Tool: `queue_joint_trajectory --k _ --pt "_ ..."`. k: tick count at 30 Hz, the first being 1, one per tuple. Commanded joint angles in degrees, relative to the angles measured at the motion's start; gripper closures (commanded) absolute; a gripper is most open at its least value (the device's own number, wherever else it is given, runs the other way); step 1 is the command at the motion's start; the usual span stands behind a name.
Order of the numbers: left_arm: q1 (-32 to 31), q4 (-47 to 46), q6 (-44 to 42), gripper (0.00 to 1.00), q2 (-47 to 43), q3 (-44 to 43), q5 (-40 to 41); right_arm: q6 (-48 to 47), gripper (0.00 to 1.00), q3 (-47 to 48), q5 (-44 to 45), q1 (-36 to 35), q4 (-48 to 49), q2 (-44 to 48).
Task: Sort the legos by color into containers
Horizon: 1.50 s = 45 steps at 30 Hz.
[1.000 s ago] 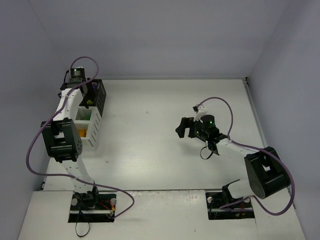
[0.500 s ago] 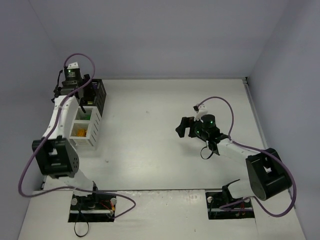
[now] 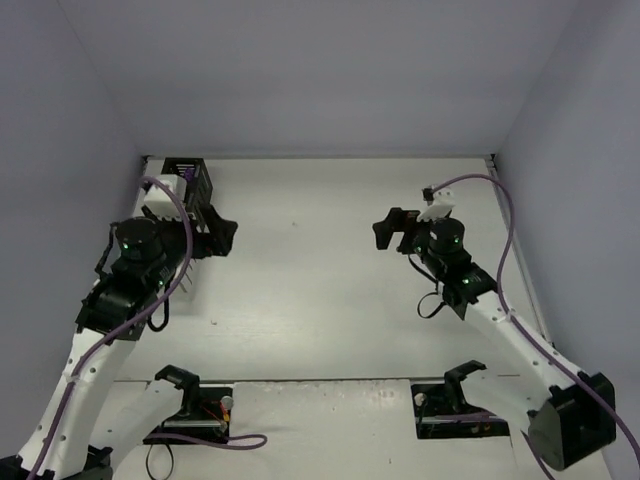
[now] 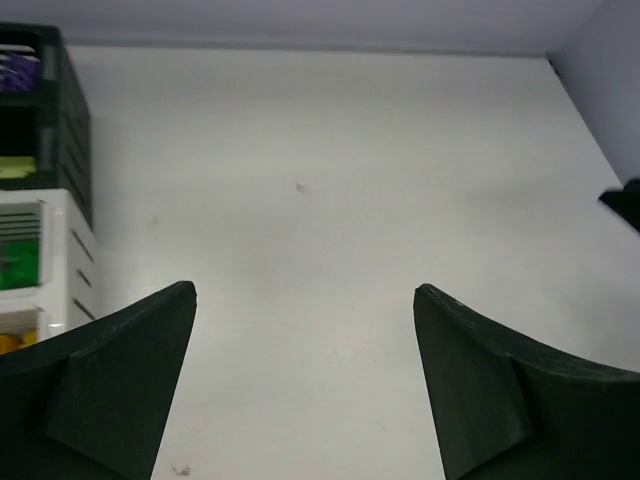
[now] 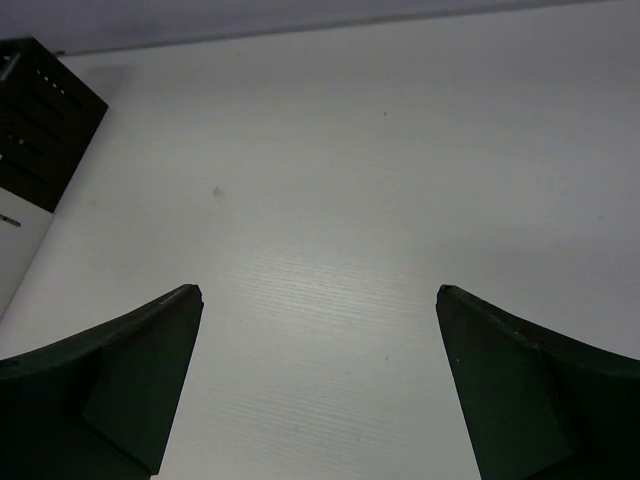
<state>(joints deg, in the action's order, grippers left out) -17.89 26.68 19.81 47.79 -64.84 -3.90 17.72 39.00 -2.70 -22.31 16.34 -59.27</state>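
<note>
The containers stand in a row along the table's left edge. The black bin [image 3: 188, 172] is at the far end, and the white bins [image 3: 186, 282] are mostly hidden under my left arm. In the left wrist view the black bin [image 4: 68, 120] shows a purple lego [image 4: 20, 70] and a pale yellow-green lego [image 4: 14, 168]. The white bin [image 4: 58, 240] holds green legos [image 4: 14, 262], and an orange lego [image 4: 8, 343] shows below it. My left gripper [image 3: 221, 236] [image 4: 305, 300] is open and empty beside the row. My right gripper [image 3: 384, 232] [image 5: 318, 295] is open and empty over bare table.
The table [image 3: 320, 260] is white, with grey walls at the back and on both sides. Purple cables loop off both arms. The right wrist view catches the black bin [image 5: 45, 105] and a white bin's corner [image 5: 12, 250] at its left edge.
My left arm has pulled back from above the bins toward the near side, and its gripper has opened wide. My right gripper has lifted and shifted farther back and to the right.
</note>
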Motion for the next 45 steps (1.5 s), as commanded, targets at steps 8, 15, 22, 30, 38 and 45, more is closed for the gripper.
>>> queue_joint_trajectory --k 8,15,22,30,38,45 --pt "-16.9 -6.2 4.1 0.17 -7.7 13.9 -0.1 -3.3 0.0 2.0 5.6 0.1 -6.7 15.9" --pt "-22.2 -5.1 4.3 0.17 -7.8 16.4 3.2 -5.2 0.0 -0.4 5.6 0.1 -8.3 21.7" --pt "-22.2 -4.4 4.4 0.17 -6.7 16.3 3.4 -5.3 0.0 -2.9 7.2 0.1 -8.3 23.8" --pt "-22.2 -4.2 4.3 0.17 -5.7 16.1 4.9 -5.6 0.0 -3.7 7.9 0.0 -8.3 23.7" --pt "-22.2 -3.7 4.1 0.17 -5.1 16.1 5.4 -5.8 0.0 -3.8 8.0 0.1 -8.0 23.7" --pt "-22.2 -3.4 4.2 0.17 -3.8 15.8 5.0 -5.8 0.0 -4.0 7.5 0.1 -7.6 23.7"
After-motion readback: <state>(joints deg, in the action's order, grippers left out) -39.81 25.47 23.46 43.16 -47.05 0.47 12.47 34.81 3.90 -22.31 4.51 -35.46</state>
